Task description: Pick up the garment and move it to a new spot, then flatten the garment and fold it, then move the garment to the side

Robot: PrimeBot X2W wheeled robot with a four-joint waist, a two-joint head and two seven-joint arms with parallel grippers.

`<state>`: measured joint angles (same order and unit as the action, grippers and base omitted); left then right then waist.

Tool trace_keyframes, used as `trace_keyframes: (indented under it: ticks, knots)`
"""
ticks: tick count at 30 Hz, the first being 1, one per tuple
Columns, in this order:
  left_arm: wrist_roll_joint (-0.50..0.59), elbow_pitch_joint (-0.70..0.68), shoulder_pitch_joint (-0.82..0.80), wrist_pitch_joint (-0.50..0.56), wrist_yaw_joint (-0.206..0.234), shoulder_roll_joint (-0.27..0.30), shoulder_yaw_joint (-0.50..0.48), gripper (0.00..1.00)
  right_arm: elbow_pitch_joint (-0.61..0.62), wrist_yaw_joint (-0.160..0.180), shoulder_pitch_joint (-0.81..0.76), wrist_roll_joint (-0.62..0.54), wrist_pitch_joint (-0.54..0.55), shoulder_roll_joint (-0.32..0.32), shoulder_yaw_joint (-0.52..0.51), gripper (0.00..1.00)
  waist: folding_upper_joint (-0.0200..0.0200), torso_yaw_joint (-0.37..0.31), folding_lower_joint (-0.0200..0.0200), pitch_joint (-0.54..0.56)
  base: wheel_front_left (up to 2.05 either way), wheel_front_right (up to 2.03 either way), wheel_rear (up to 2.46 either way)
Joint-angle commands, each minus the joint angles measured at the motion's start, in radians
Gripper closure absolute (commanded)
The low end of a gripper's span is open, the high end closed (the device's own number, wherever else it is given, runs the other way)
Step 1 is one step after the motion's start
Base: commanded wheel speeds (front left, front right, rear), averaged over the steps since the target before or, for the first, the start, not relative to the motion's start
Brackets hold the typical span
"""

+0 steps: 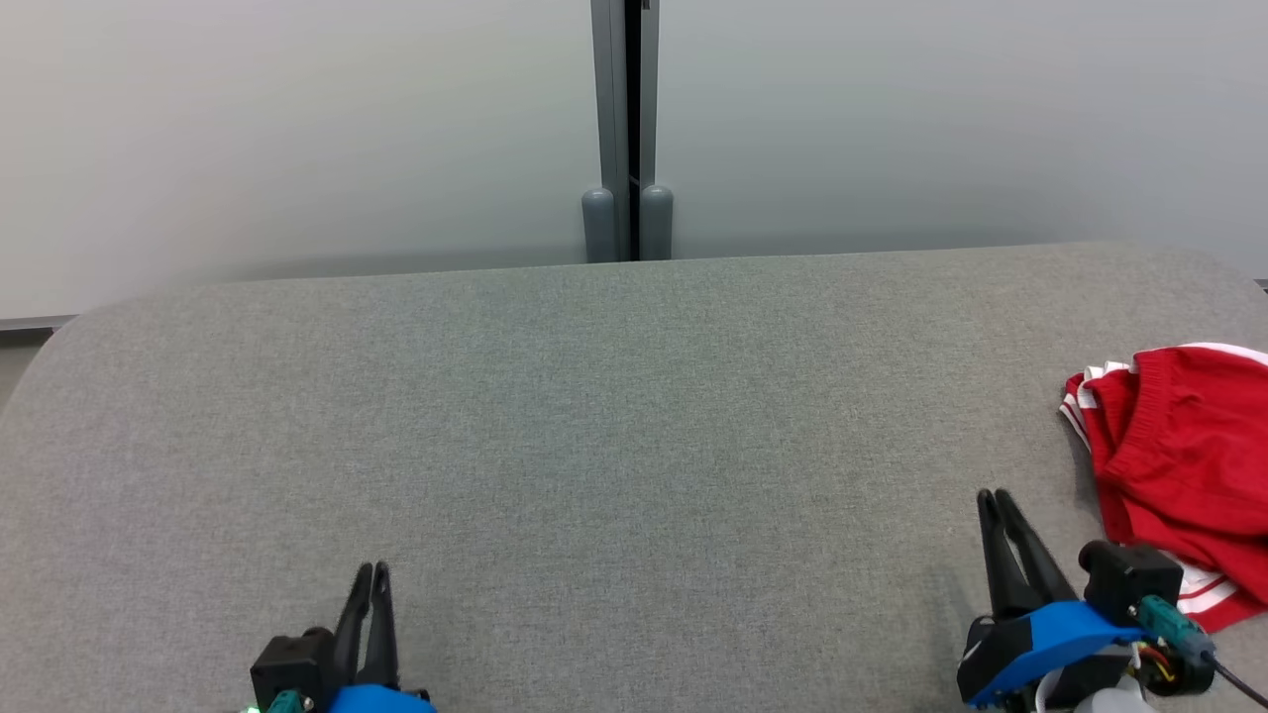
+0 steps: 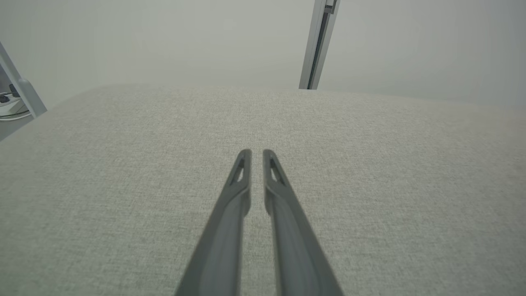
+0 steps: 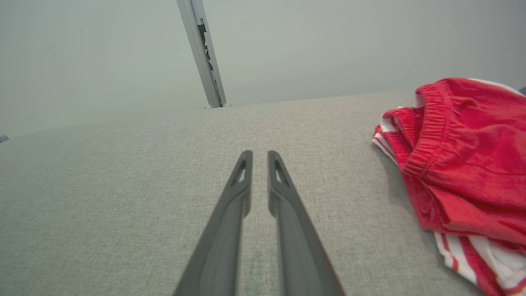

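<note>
The garment (image 1: 1189,456) is a red pair of shorts with white stripes, lying folded at the right edge of the grey table (image 1: 594,416). My right gripper (image 1: 994,495) hovers just left of it without touching it, and its fingers stand a narrow gap apart with nothing between them. The right wrist view shows the garment (image 3: 464,164) to the right of that gripper (image 3: 259,154). At the lower left, over bare table, my left gripper (image 1: 374,569) is far from the garment. Its fingers (image 2: 257,153) are also a narrow gap apart and hold nothing.
The grey fabric-covered tabletop (image 2: 123,164) has rounded far corners. Behind it stands a pale wall with a grey vertical post (image 1: 626,129) at the middle.
</note>
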<state>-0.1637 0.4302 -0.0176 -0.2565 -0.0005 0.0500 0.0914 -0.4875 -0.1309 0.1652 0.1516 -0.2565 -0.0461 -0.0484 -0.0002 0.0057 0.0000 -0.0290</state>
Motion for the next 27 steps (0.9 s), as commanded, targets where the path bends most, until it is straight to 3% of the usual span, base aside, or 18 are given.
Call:
trace_keyframes:
  ticks: [1,27]
  knots:
    - [-0.004,0.003,0.001,0.001,0.000,0.000,-0.001,1.00,-0.003,0.000,0.000,0.003,0.002,0.000,-0.001,1.00,0.0000,0.000,0.0000,0.000,0.00,0.00,0.00]
    - [-0.465,-0.057,-0.031,0.120,-0.042,0.000,-0.067,1.00,0.076,0.000,-0.019,0.468,0.120,-0.002,-0.022,1.00,0.0001,-0.001,0.0000,0.005,0.00,0.00,0.00]
